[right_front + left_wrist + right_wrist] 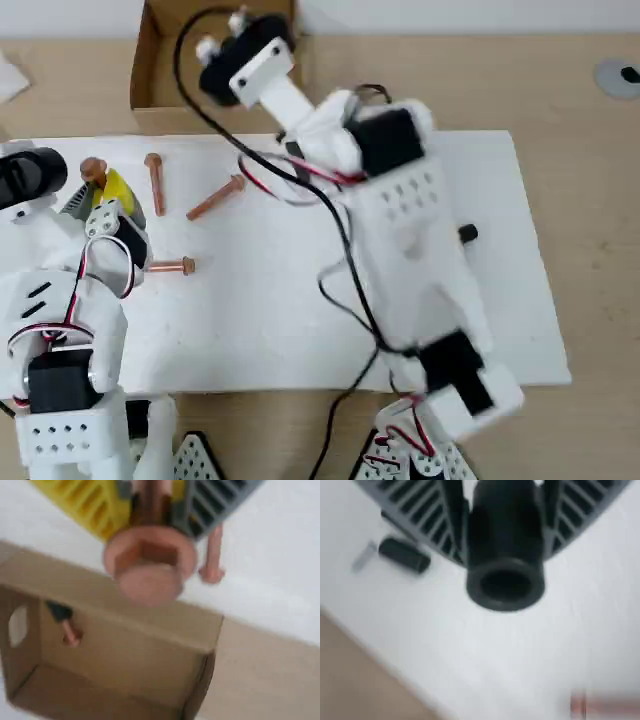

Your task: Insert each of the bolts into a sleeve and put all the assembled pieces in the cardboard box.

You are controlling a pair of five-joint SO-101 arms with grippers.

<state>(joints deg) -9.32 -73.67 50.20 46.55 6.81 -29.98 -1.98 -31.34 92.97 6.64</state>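
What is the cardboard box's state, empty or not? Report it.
Not empty. The left wrist view shows one bolt fitted in a black sleeve inside the cardboard box.

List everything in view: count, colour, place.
table: 1, wood, under everything
mat: 1, white, on the table
disc: 1, grey, table's far right
cardboard box: 1, brown, beyond the mat's far edge
assembled piece: 1, copper and black, inside the box
loose bolts: 3, copper, mat's left side
held bolt: 1, copper, in left gripper
held sleeve: 1, black, in right gripper
loose sleeves: 3, black, mat's right side
left gripper: 1, yellow and grey, shut on held bolt
right gripper: 1, dark grey, shut on held sleeve
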